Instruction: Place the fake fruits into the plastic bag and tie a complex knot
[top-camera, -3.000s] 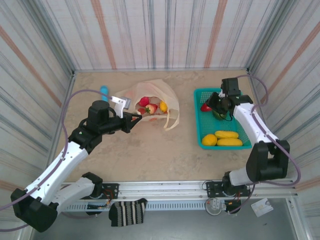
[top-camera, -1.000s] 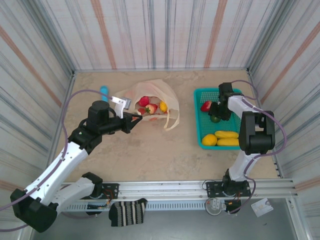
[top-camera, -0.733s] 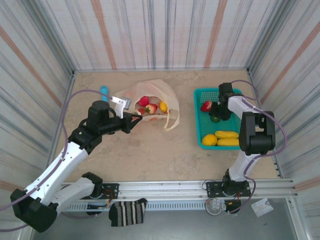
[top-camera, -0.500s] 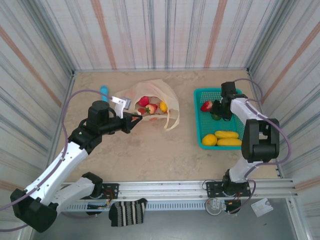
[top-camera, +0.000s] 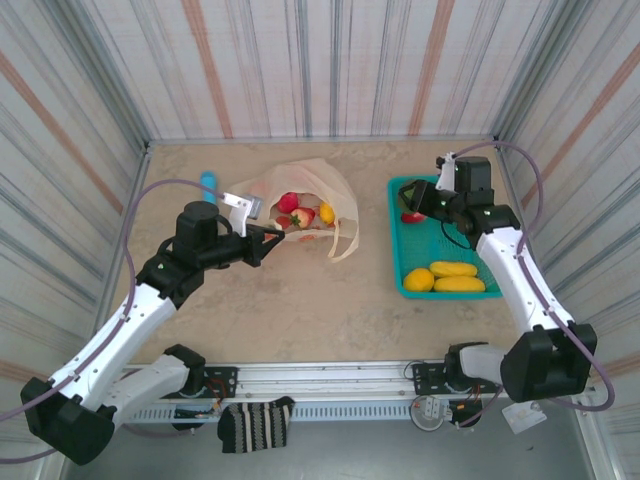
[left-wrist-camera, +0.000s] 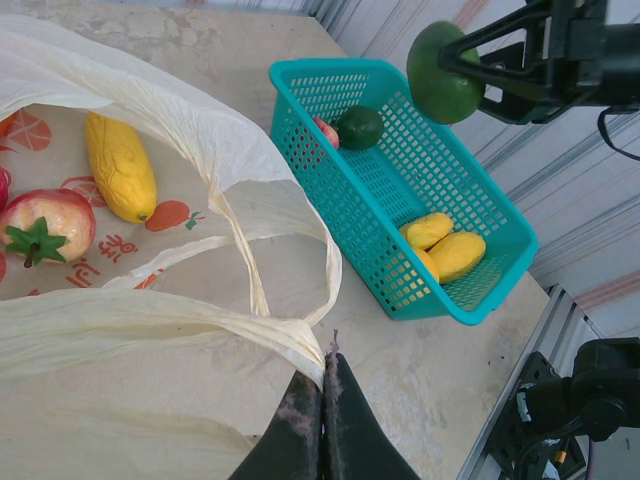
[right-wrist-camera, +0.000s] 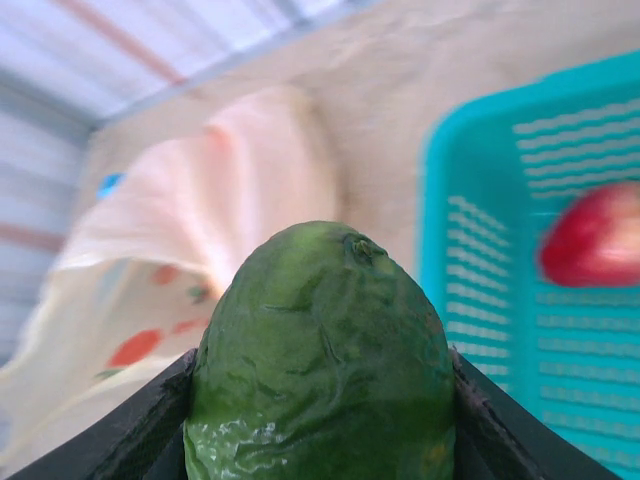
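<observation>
My right tool (left-wrist-camera: 446, 78) pinches a green fruit (right-wrist-camera: 320, 350) above the basket (left-wrist-camera: 455, 312); if my left tool (left-wrist-camera: 322, 398), pressed onto the bag (left-wrist-camera: 200, 140) rim beside the basket, slackens, the mouth may collapse and I miss.

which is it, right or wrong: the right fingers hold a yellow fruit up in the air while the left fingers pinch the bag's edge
Wrong on the colour. The fruit between the right fingers is green, not yellow; the right wrist view shows it close up. The rest stands: it is up in the air, and the left fingers pinch the edge of the plastic bag.
</observation>
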